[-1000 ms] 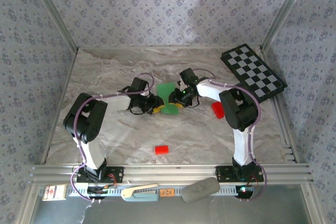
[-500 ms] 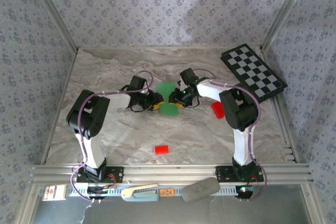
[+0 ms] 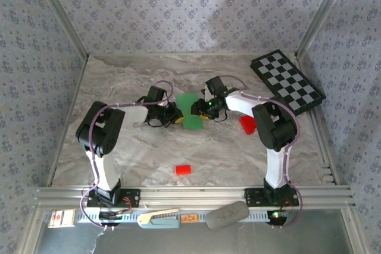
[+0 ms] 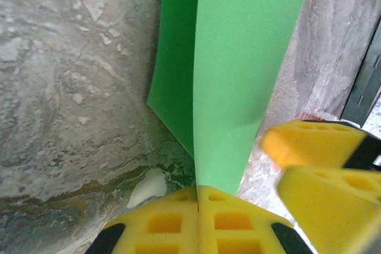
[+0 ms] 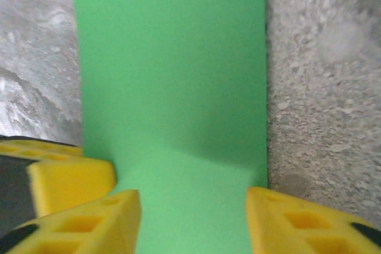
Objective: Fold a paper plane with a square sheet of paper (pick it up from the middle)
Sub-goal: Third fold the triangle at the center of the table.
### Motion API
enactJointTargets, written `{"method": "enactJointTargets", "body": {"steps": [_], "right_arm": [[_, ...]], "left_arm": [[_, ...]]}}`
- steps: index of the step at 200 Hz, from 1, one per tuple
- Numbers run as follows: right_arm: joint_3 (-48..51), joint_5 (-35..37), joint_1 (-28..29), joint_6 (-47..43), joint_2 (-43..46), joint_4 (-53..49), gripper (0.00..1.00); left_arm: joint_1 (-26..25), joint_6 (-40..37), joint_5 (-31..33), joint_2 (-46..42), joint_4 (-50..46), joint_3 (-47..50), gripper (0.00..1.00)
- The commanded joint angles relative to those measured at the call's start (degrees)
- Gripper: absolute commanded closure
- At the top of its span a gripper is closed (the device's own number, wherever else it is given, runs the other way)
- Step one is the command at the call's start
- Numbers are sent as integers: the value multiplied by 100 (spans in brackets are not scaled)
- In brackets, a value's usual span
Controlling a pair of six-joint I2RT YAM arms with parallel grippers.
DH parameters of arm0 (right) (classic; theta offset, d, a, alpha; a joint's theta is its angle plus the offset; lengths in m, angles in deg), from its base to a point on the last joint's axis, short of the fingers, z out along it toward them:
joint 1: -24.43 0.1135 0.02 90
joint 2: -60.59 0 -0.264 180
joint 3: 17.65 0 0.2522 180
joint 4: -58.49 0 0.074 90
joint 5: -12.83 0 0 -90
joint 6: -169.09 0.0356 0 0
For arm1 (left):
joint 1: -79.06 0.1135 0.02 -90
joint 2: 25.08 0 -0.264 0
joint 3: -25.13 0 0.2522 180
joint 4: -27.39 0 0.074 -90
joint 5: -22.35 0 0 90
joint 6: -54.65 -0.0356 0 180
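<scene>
Square sheet of paper (image 3: pixel 189 111) lies mid-table (image 3: pixel 125 87), bowed up, between both grippers. Left gripper (image 3: pixel 174 115) is at its left edge; wrist view shows the yellow jaws pressed together, pinching the paper's edge (image 4: pixel 238 75). Right gripper (image 3: pixel 205 109) is at the right edge, jaws spread, green sheet (image 5: pixel 172 75) running between the fingers (image 5: pixel 89 218). Checkerboard (image 3: pixel 287 80) far right, red wedge (image 3: pixel 247 124) right of the paper, red block (image 3: pixel 183 169) nearer.
</scene>
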Motion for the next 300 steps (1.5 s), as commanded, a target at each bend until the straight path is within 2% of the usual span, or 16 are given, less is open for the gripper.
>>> {"method": "enactJointTargets", "body": {"steps": [1,21,38,88,120,171,227,261,300], "right_arm": [[211,404,-35,-669,601,267,37],[587,714,0,-1360,957,487,26],[842,1053,97,-1982,1223,703,21],[1578,1155,529,-3622,1592,1557,23],[2270,1409,1006,-4656,1677,2531,21],[2475,1822,1312,-5046,1213,3369,21],[2452,2047,1408,-5385,846,3642,24],[2490,2198,1416,-5350,825,3843,30],[2546,2136,1405,-5302,956,3905,42]], "left_arm": [[47,94,49,-86,-220,-182,97],[49,207,40,-144,-357,-250,97],[48,278,33,-182,-500,-318,97],[48,438,23,-221,-778,-473,97],[40,494,-4,-237,-832,-508,96],[40,536,-44,-252,-849,-494,96],[40,547,-61,-246,-865,-496,96],[40,545,-67,-228,-872,-494,96],[23,472,12,-220,-1001,-519,96]]}}
